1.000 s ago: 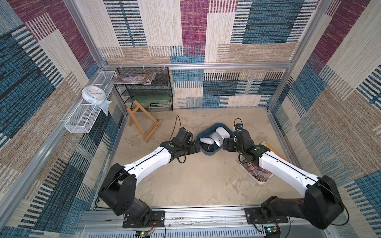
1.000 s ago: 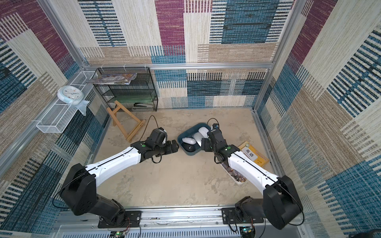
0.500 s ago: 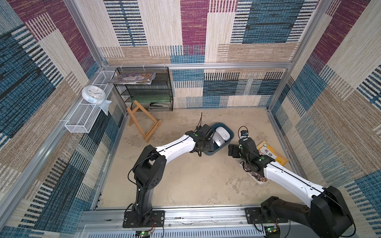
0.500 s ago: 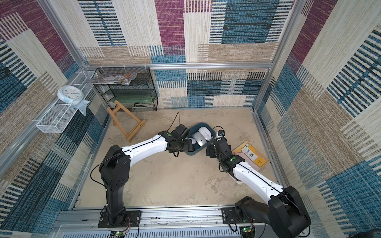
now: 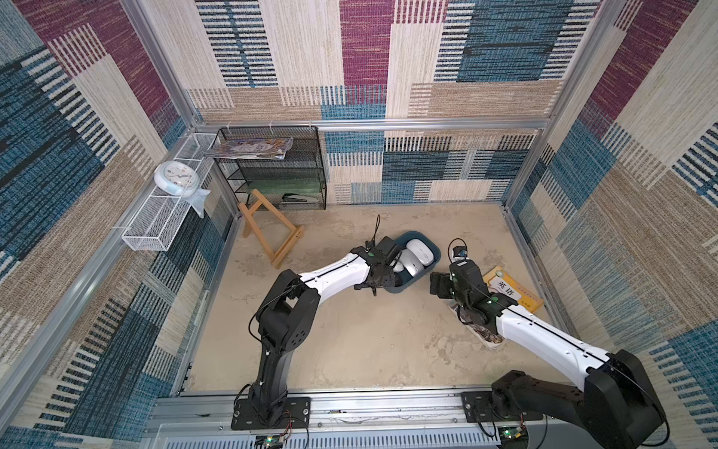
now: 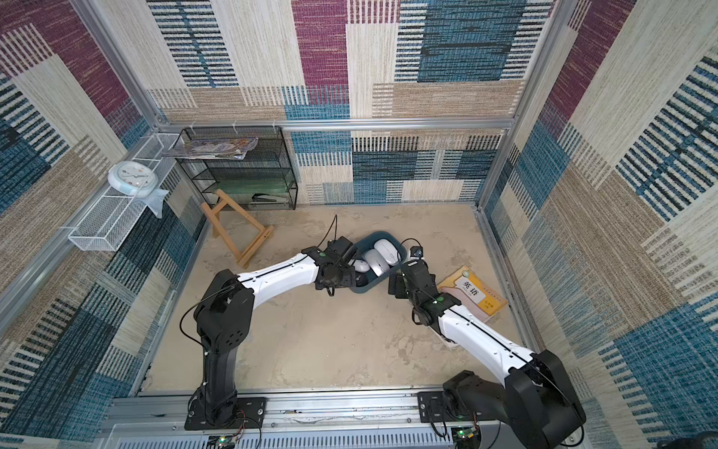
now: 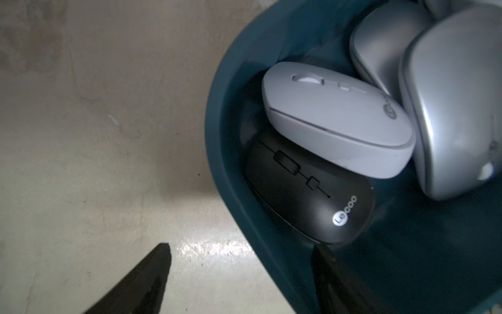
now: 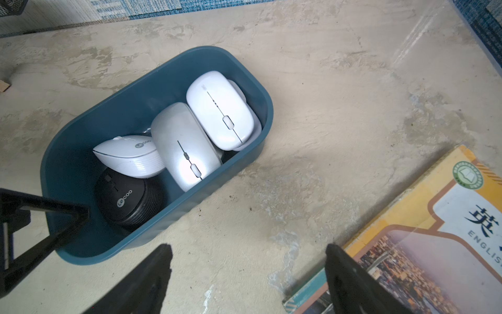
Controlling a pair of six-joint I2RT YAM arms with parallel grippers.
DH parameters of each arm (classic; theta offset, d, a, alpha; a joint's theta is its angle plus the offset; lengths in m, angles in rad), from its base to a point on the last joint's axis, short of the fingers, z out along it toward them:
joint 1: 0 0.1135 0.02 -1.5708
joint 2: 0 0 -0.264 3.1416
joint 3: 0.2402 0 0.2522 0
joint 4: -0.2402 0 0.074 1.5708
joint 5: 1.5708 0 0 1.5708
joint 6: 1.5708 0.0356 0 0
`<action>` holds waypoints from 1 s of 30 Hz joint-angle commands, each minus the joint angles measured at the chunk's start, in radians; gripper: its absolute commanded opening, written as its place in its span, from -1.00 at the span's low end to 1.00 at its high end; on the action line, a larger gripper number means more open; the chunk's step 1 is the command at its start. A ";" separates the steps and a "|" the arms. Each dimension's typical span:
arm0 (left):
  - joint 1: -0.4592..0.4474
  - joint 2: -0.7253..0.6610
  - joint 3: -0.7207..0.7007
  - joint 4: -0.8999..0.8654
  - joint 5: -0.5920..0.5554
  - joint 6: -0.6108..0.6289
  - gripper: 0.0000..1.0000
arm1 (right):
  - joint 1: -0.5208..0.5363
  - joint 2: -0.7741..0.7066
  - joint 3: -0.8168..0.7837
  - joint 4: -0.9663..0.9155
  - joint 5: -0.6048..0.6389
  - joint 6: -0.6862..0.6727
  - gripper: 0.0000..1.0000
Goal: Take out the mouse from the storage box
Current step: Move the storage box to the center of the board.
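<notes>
Jaws wide and empty on both arms: right gripper hovers over bare floor between English textbook and storage box; left gripper straddles the box's near-left wall. Black Lecoo mouse lies just inside, partly under a grey mouse: light, rigid, slick, likely best pinched across its flanks. Wall crowds it; open floor lies left.

- Black mouse ahead of the left gripper: partly hidden under grey mouse.
- Storage box: runs off the left wrist view.
- Book beside the right gripper: cut off.
</notes>
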 commanded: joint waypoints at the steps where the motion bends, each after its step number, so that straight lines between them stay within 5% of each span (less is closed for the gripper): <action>1: 0.017 -0.034 -0.051 -0.027 -0.014 0.020 0.59 | 0.001 0.015 0.011 0.016 0.008 0.001 0.83; 13: 0.115 -0.368 -0.466 0.202 0.006 0.073 0.38 | 0.000 0.131 0.100 -0.051 -0.082 0.016 0.83; 17: 0.208 -0.442 -0.574 0.320 0.180 0.102 0.35 | -0.007 0.245 0.186 -0.105 -0.177 0.066 0.83; 30: 0.255 -0.435 -0.568 0.422 0.428 0.068 0.43 | -0.009 0.527 0.494 -0.245 -0.370 0.111 0.79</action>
